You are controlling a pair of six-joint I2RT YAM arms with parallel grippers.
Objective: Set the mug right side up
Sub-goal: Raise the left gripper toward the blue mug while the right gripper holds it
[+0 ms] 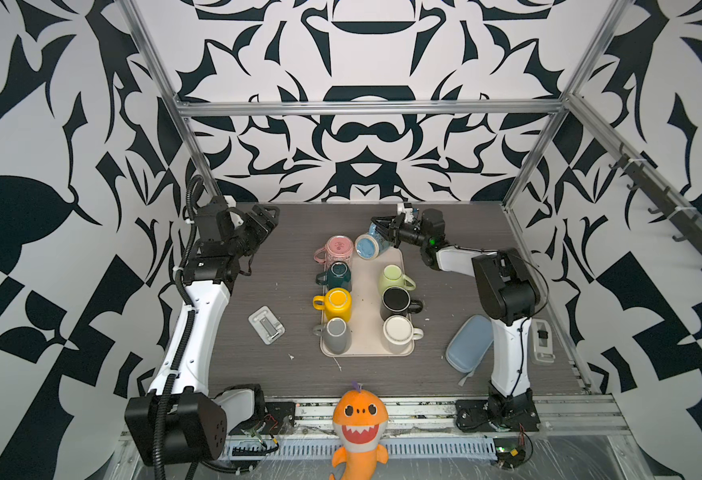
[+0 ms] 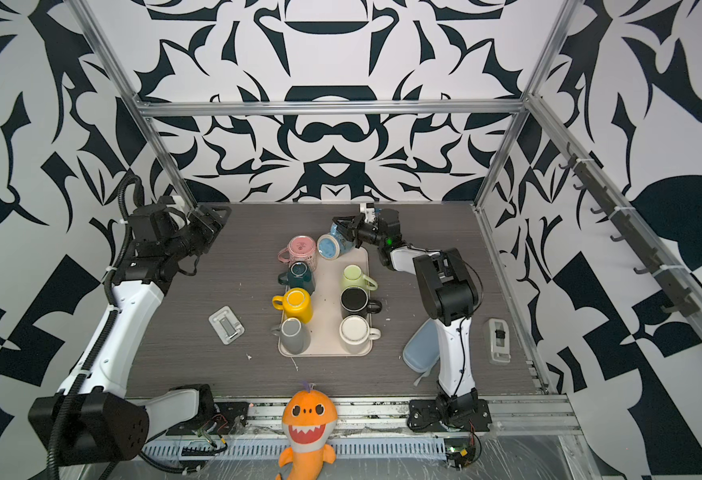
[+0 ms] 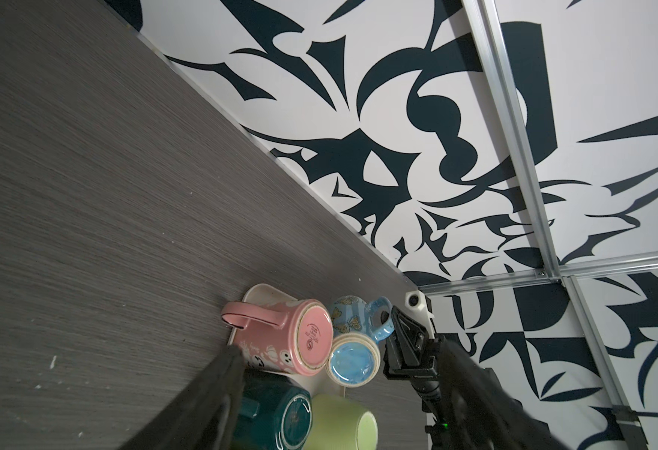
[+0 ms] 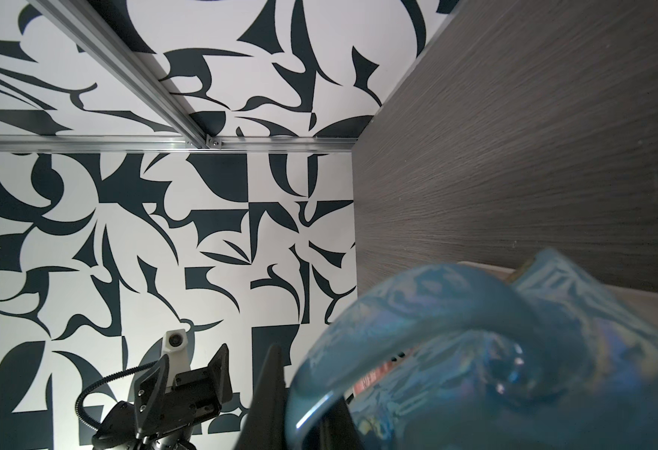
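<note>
A light blue butterfly mug (image 1: 368,246) (image 2: 330,246) hangs tilted over the far end of the cream tray (image 1: 366,316), beside the pink mug. Its cream-ringed base (image 3: 352,360) faces the front. My right gripper (image 1: 384,230) (image 2: 344,228) (image 4: 300,405) is shut on the mug's handle (image 3: 382,325), which fills the right wrist view (image 4: 417,311). My left gripper (image 1: 264,222) (image 2: 215,219) is raised at the far left, open and empty, apart from the mugs.
On the tray's left side stand pink (image 1: 338,248), teal (image 1: 338,275), yellow (image 1: 337,302) and grey (image 1: 337,333) mugs, bases up. Green (image 1: 393,276), black (image 1: 397,300) and white (image 1: 397,331) mugs line its right side. A blue case (image 1: 468,345), a white holder (image 1: 266,325) and an orange plush (image 1: 359,419) lie around it.
</note>
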